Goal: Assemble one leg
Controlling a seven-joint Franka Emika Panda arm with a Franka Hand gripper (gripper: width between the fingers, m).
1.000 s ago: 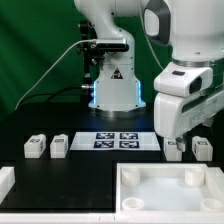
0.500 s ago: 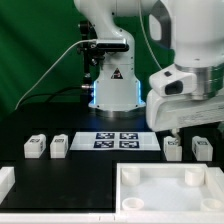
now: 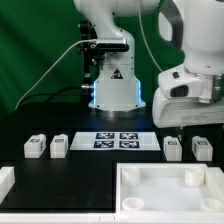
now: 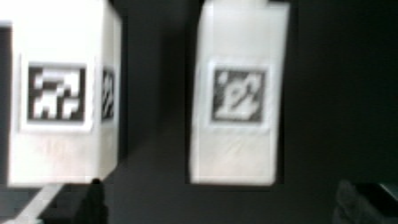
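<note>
The white arm (image 3: 186, 24) bends over from its base (image 3: 113, 88) toward the exterior view's right, wrist turned straight down. The tool (image 4: 217, 203) hangs to that side of the base, its fingertips (image 4: 63, 205) spread wide apart.

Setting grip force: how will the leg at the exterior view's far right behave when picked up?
The leg looks like a small plastic block, so probably stiff and light. Its flat faces suggest it won't roll; the smooth surface might slip.

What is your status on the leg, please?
Gripper open, empty, hovering. Leg below, ungrasped, second leg beside it. Nothing in the way.
</note>
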